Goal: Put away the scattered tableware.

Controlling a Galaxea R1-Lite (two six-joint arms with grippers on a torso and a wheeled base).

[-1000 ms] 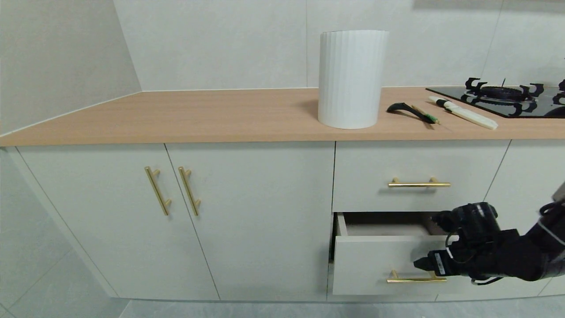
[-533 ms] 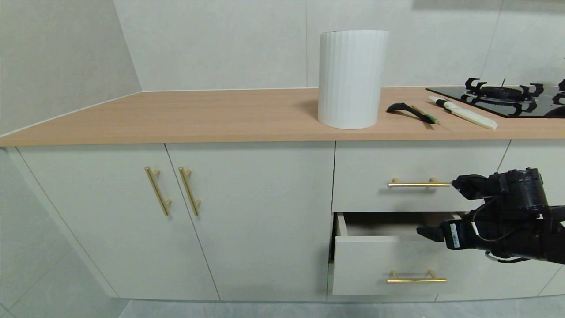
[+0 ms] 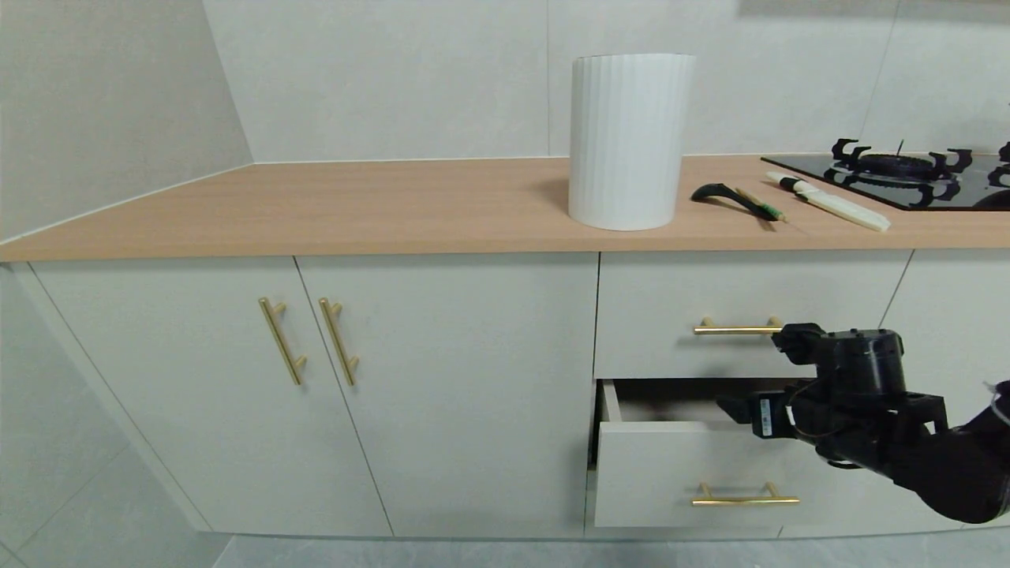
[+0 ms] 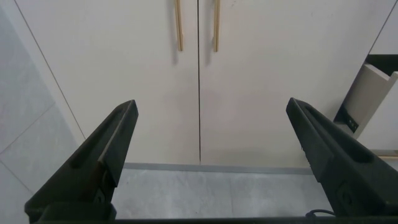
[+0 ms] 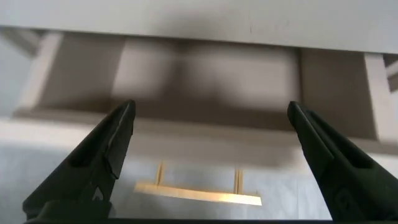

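The wooden countertop (image 3: 355,205) runs the full width of the scene over pale cabinets, with a pair of doors (image 3: 442,394) on the left and two drawers stacked on the right. A tall white ribbed container (image 3: 627,142) stands upright on the counter, right of centre. A black hob (image 3: 899,177) is set into the counter at the far right. The upper drawer (image 3: 742,292) is closed; the lower drawer (image 3: 671,473) is pulled partway out, and the part of its inside I can see is bare.

My right gripper (image 3: 761,375) sits in front of that opening with its fingers spread wide and nothing between them. One finger is up by the right end of the upper drawer's gold handle (image 3: 738,329), and the other is level with the lower drawer's top edge. My left gripper (image 4: 211,155) is low down, facing the double doors, and it is also spread and empty.

The tableware lies on the counter between container and hob — a black spoon (image 3: 722,195) nearest the container, a thin green-ended stick (image 3: 761,204) just beside it, and a white utensil (image 3: 828,202) lying alongside the hob's left edge.
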